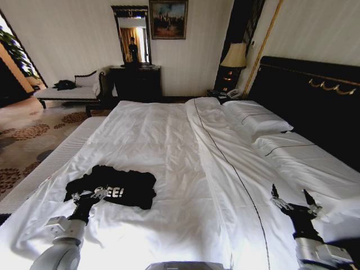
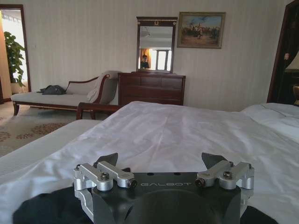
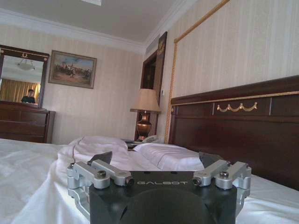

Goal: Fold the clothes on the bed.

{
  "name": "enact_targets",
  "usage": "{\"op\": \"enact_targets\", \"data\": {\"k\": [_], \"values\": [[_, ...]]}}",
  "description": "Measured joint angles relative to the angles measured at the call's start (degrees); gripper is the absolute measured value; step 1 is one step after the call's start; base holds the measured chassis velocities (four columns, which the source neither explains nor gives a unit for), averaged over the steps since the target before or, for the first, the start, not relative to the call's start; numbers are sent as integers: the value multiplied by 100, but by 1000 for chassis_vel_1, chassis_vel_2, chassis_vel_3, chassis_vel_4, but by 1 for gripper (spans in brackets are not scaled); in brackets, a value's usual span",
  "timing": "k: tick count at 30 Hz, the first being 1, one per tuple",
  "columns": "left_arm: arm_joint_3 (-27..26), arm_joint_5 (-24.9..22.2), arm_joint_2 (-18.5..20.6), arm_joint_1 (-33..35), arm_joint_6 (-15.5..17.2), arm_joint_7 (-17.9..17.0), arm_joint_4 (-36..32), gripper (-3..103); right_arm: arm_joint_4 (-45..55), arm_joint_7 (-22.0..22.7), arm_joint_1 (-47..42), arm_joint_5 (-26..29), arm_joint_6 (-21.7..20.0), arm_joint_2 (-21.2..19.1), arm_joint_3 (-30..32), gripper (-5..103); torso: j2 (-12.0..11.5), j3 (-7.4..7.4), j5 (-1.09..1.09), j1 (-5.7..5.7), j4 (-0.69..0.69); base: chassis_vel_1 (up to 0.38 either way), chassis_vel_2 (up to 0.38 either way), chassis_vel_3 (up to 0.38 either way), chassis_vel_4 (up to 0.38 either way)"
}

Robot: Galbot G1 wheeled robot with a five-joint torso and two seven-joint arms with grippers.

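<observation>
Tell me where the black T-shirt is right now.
In the head view, the black T-shirt lies on the bed's near left part, with the left gripper at its near edge.

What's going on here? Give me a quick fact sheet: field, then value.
Place: bed with white sheets, dark headboard
Garment: black T-shirt, lying on the sheet near the bed's left edge
Left gripper: open, over the T-shirt's near edge
Right gripper: open, over bare bedding near the pillows
Folding: not complete
</observation>
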Motion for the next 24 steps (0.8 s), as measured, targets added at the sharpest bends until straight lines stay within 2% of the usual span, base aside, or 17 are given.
{"op": "enact_targets", "data": {"k": [3, 7, 13, 24], "values": [[0, -3, 2, -13, 0, -1, 9, 100, 2, 5, 19, -42, 6, 4, -29, 100, 0, 0, 0, 0, 0, 154, 178, -150, -175], [9, -6, -19, -15, 0, -8, 51, 100, 13, -16, 62, -522, 116, 22, -111, 100, 0, 0, -1, 0, 0, 242, 236, -223, -231], [9, -6, -24, -8, -2, -12, 84, 100, 50, -25, 87, -604, 108, 49, -220, 100, 1, 0, -6, 0, 0, 202, 183, -189, -194], [9, -15, -49, 8, -13, -1, 98, 100, 76, -54, 25, -723, 95, 112, -307, 100, 0, 1, 4, 0, -1, 23, 18, -20, -17]]}}
